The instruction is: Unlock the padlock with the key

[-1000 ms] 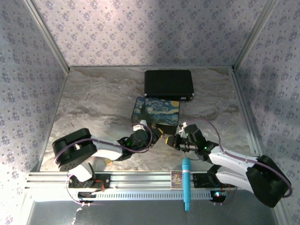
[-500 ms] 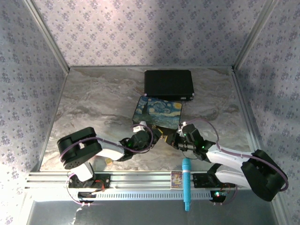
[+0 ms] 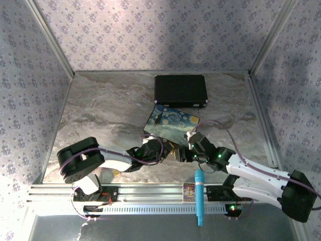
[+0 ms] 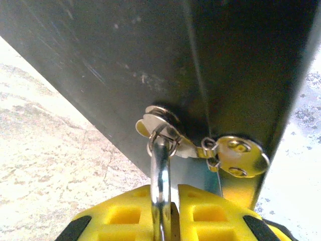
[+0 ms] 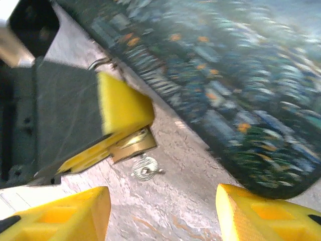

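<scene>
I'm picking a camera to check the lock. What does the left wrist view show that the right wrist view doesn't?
Left wrist: the shackle passing through the hasp on the dark box. Right wrist: the brass body of the padlock, the key just beneath it, the painted lid, the right gripper open. Both: the padlock pinched by the left gripper.
</scene>
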Controlling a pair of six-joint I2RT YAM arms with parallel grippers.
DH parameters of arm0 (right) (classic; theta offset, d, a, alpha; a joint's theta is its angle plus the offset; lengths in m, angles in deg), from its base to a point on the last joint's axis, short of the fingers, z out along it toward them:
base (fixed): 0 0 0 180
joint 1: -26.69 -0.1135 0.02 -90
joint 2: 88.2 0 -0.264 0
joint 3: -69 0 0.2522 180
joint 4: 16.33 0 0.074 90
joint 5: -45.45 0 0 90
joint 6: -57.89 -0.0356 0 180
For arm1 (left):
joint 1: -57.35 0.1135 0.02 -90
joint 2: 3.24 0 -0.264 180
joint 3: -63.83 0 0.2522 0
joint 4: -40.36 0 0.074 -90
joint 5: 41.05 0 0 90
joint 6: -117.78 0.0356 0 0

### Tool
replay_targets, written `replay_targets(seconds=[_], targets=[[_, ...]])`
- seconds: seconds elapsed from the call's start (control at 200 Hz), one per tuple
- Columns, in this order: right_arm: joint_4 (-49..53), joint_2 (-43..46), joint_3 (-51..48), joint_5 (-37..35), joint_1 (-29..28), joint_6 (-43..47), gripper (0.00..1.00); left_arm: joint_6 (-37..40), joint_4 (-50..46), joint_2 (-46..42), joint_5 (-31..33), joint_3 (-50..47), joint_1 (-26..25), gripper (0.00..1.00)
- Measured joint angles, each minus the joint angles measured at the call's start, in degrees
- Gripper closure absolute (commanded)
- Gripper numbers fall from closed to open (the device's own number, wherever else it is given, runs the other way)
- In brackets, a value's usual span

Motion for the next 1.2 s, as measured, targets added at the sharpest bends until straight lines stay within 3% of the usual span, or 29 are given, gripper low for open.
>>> replay_targets(seconds=[0.1, 0.345, 0.67, 1.199], targets=[[0.9, -1.8, 2.5, -3.0, -3.0, 5.7, 0.54, -0.6, -1.4, -0.2, -0.3, 0.6, 0.2, 1.00], [-1.9, -7.8, 3.9, -6.7, -6.9, 14.5, 0.58, -1.7, -5.4, -2.6, -1.7, 0.7, 0.9, 1.00], [-5.2, -10.3, 3.8, -12.2, -9.5, 19.1, 0.64, -3.0, -6.0, -3.8, -2.3, 0.6, 1.0, 1.00], [-10.9, -9.9, 0.5, -8.5, -9.9, 23.2, 0.62, -3.0, -7.6, -8.1, -2.8, -1.0, 1.7, 1.00]])
